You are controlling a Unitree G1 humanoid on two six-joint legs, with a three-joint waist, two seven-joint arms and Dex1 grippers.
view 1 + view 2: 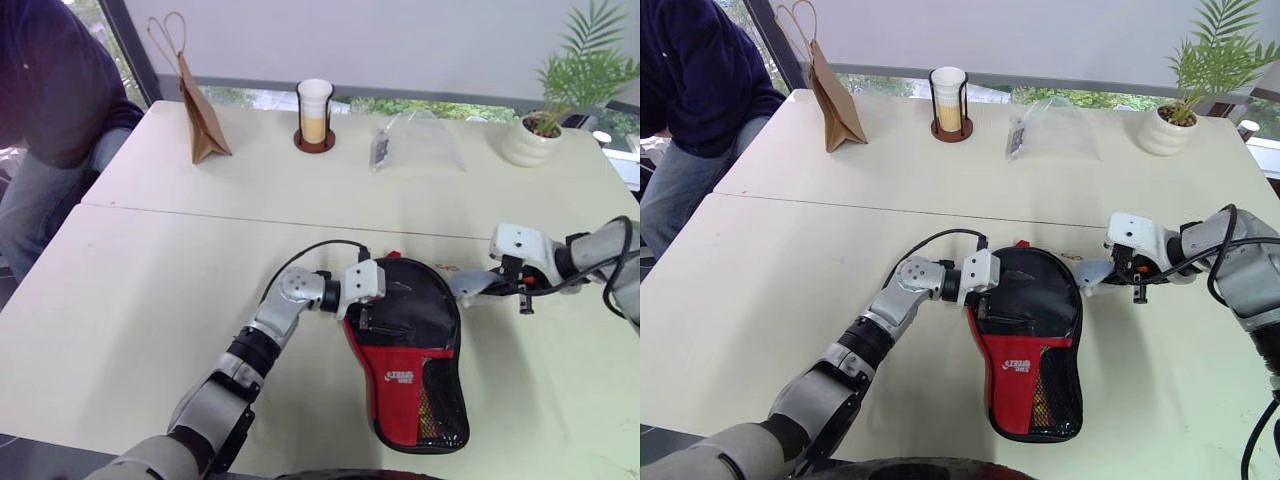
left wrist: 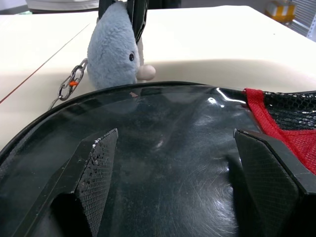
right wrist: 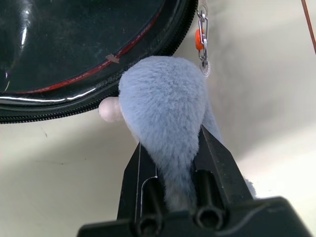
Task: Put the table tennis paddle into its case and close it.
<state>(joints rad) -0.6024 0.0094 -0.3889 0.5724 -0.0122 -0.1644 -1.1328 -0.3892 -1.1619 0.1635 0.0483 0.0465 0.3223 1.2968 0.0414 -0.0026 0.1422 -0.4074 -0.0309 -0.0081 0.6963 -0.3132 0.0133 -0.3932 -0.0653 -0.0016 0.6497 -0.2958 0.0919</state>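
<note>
The case (image 1: pixel 410 350) lies flat on the table, black with a red panel, a white logo and a mesh pocket, its round end away from me. The paddle is hidden; something pale shows through the mesh (image 1: pixel 432 410). My left gripper (image 1: pixel 360 318) is open, and its fingers (image 2: pixel 98 168) are spread wide over the glossy black round end (image 2: pixel 177 148). My right gripper (image 3: pixel 170 138) is shut on the grey fuzzy charm (image 3: pixel 163 94). The charm hangs on a short chain (image 3: pixel 201 29) just off the case's zip edge and also appears as the charm (image 2: pixel 111 54).
Along the far edge stand a brown paper bag (image 1: pixel 205 115), a cup in a holder (image 1: pixel 314 112), a clear plastic bag (image 1: pixel 415 140) and a potted plant (image 1: pixel 540 135). A person (image 1: pixel 50 90) sits at the far left corner. A seam (image 1: pixel 200 215) crosses the table.
</note>
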